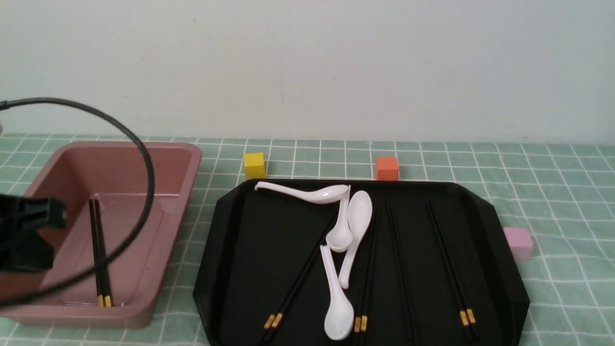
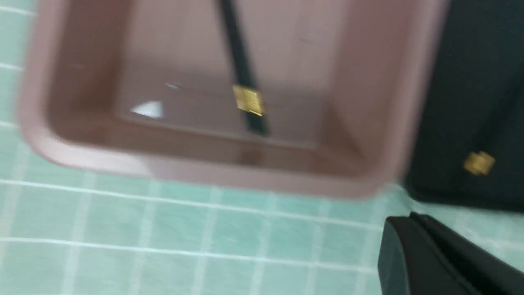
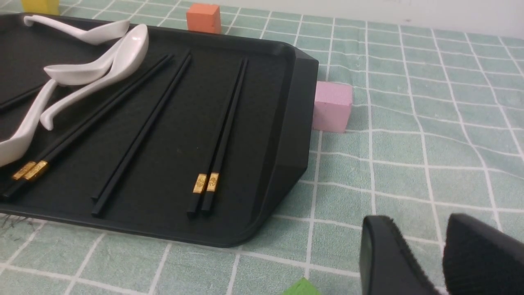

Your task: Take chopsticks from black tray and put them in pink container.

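Note:
The pink container stands at the left and holds one pair of chopsticks, gold bands toward me. In the blurred left wrist view that pair lies on the container's floor. My left gripper hovers over the cloth just outside the container's near rim, shut with nothing in it. The black tray holds a slanted pair, a middle pair, a pair with no gold bands showing and a right pair. My right gripper is open over the cloth, off the tray's right corner.
Four white soup spoons lie among the sticks on the tray. A yellow cube and an orange cube sit behind the tray, and a pale pink cube is at its right edge. A green block lies near the right gripper.

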You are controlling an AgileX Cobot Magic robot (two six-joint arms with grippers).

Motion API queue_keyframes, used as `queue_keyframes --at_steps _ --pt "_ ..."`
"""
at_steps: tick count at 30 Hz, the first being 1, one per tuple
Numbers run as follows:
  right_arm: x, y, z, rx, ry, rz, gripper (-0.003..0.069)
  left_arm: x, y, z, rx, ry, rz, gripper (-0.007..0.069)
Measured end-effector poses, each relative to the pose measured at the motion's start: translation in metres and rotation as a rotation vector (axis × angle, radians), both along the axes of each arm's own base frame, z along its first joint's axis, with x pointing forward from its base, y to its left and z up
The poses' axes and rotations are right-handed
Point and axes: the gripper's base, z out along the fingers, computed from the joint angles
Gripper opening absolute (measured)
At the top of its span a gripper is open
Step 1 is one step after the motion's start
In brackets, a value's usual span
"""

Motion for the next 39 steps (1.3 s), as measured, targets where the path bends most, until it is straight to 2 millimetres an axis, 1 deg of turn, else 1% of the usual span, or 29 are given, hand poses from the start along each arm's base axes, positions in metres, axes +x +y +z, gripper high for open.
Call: queue_keyframes --at_steps 1,2,4,5,7,10,16,24,27,32,35,39 --pt "0.000 0.000 0.000 0.000 0.000 0.000 0.0240 -0.019 -0.005 -0.002 -0.031 -0.058 -0.034 -0.0013" --pt "0.000 0.000 0.000 0.000 0.000 0.000 0.0240 -0.022 -0.006 -0.006 -0.047 -0.057 -0.036 -0.0013" --pt "0.000 0.000 0.000 0.000 0.000 0.000 0.0240 -0.053 -0.014 -0.013 -0.091 -0.199 -0.093 -0.0013" --pt "0.000 0.000 0.000 0.000 0.000 0.000 0.0240 -0.055 -0.015 -0.014 -0.094 -0.210 -0.096 -0.0013" --pt "0.000 0.000 0.000 0.000 0.000 0.000 0.0240 -0.080 -0.019 -0.032 -0.126 -0.341 -0.110 -0.0013" --pt "0.000 0.000 0.000 0.000 0.000 0.000 0.0240 -0.093 -0.020 -0.045 -0.171 -0.441 -0.071 -0.0013" --pt "0.000 0.000 0.000 0.000 0.000 0.000 0.0240 -0.106 -0.022 -0.057 -0.233 -0.503 -0.041 -0.0013" --pt "0.000 0.000 0.000 0.000 0.000 0.000 0.0240 -0.107 -0.022 -0.059 -0.236 -0.504 -0.044 -0.0013" --pt "0.000 0.000 0.000 0.000 0.000 0.000 0.0240 -0.106 -0.020 -0.058 -0.194 -0.533 -0.043 -0.0013" --pt "0.000 0.000 0.000 0.000 0.000 0.000 0.0240 -0.104 -0.014 -0.059 -0.077 -0.556 -0.053 -0.0013" --pt "0.000 0.000 0.000 0.000 0.000 0.000 0.0240 -0.104 -0.012 -0.060 -0.060 -0.566 -0.050 -0.0013" --pt "0.000 0.000 0.000 0.000 0.000 0.000 0.0240 -0.112 -0.010 -0.066 -0.029 -0.651 -0.036 -0.0013"
